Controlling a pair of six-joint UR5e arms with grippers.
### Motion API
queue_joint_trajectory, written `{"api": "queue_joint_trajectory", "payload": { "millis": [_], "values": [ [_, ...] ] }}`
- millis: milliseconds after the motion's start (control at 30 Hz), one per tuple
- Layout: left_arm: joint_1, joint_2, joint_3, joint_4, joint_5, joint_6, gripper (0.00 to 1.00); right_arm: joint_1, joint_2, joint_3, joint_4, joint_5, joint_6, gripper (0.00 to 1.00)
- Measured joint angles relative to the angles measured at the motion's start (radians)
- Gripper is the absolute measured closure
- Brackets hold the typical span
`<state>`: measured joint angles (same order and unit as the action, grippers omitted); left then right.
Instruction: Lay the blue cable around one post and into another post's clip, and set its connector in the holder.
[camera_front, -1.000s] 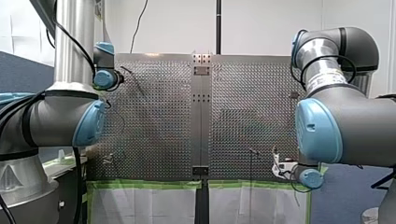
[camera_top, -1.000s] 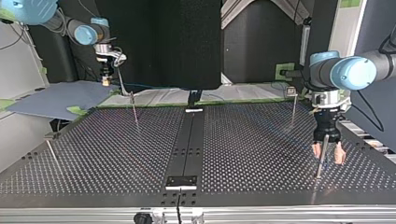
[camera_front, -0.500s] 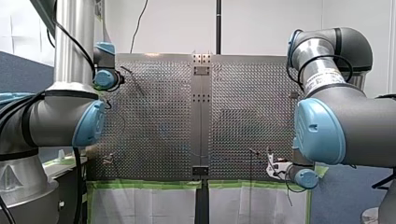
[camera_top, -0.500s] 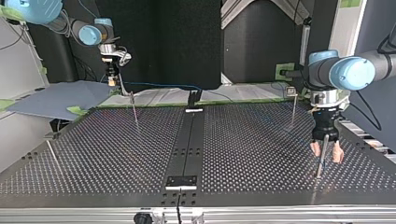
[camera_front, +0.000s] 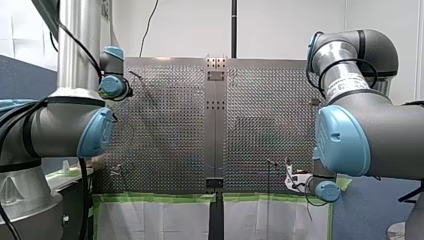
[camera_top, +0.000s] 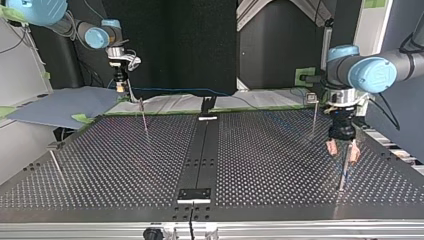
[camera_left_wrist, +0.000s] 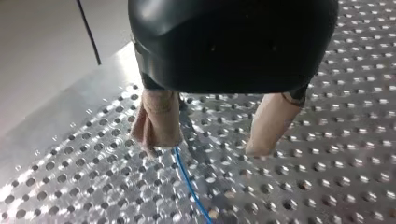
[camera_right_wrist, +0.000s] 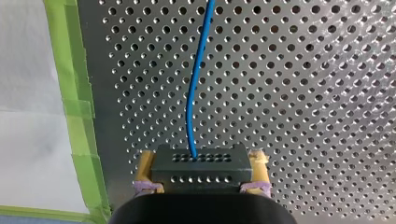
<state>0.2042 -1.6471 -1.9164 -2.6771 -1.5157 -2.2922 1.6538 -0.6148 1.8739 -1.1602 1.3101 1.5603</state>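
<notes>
Black connector (camera_right_wrist: 201, 168) clamped between yellow-padded jaws, blue cable (camera_right_wrist: 196, 70) leading ahead over perforated table (camera_right_wrist: 303, 93), green tape (camera_right_wrist: 70, 70) beside

Perforated table (camera_top: 125, 165): metal, w/ dark centre strip (camera_top: 200, 160) down its middle.
Green tape (camera_front: 150, 197): along table's edge; white sheet (camera_front: 150, 220) just beyond it.
Blue-grey board (camera_top: 60, 107): beside table's far corner, top view's left.
Black panel (camera_top: 200, 45): upright behind table.

Blue cable (camera_right_wrist: 198, 70), black connector (camera_right_wrist: 201, 170), green tape (camera_right_wrist: 70, 70), perforated silver table (camera_right_wrist: 303, 70).
</notes>
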Motion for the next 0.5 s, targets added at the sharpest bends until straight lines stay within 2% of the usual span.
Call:
{"api": "queue_joint_trajectory", "payload": {
  "millis": [267,500],
  "values": [
    [0.01,0.077,-0.072,-0.069,-0.076,0.078,0.0,0.003,0.0,-0.005,0.006,0.007,0.0,1.0],
    [0.014,0.152,-0.032,-0.14,-0.15,0.151,0.0,0.006,0.0,-0.009,0.014,0.012,0.0,1.0]
  ]
}}
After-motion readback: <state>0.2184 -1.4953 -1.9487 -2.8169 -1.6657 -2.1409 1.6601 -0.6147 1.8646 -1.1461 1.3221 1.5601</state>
